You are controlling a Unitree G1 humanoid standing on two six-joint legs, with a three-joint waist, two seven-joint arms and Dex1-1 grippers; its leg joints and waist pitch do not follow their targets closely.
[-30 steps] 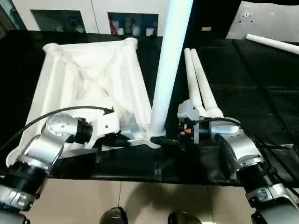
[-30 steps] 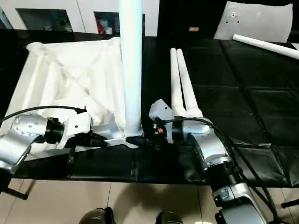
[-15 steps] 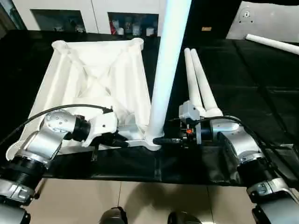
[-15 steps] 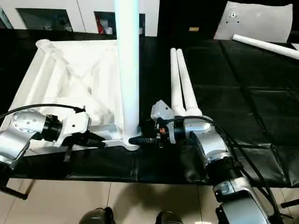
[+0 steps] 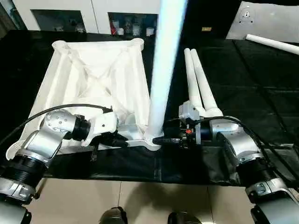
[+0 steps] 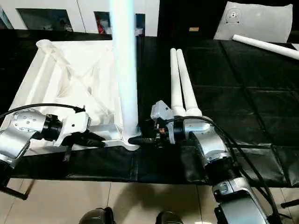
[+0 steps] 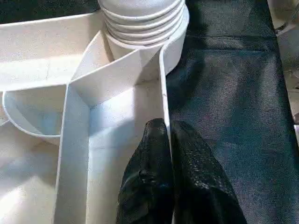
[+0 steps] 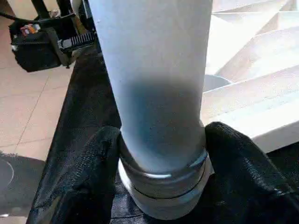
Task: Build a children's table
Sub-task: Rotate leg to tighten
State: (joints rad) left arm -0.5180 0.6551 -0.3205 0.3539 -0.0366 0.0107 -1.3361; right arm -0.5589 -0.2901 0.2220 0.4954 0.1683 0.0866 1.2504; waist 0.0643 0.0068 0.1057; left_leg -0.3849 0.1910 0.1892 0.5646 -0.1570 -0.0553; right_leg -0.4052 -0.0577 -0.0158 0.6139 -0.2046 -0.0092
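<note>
The white table top [image 5: 93, 74] lies upside down on the black cloth, ribs up. One white leg [image 5: 161, 70] stands upright in its near right corner socket. My right gripper [image 8: 161, 154] is shut on the base of this leg, one black finger [image 8: 88, 172] pressed against each side just above the threaded collar. My left gripper [image 7: 163, 135] is shut on the thin near rim of the table top [image 7: 117, 79], a little left of that socket, and also shows from above [image 5: 119, 140].
Two more white legs [image 5: 198, 84] lie side by side on the cloth right of the table top. Another leg [image 5: 271, 43] and a white board [image 5: 261, 21] lie at the back right. A white cabinet [image 5: 93, 14] stands behind. The cloth's front edge runs just below both grippers.
My right gripper's fingers have closed in on the leg's base. The leg now stands a little more upright. The left gripper keeps its hold on the rim.
</note>
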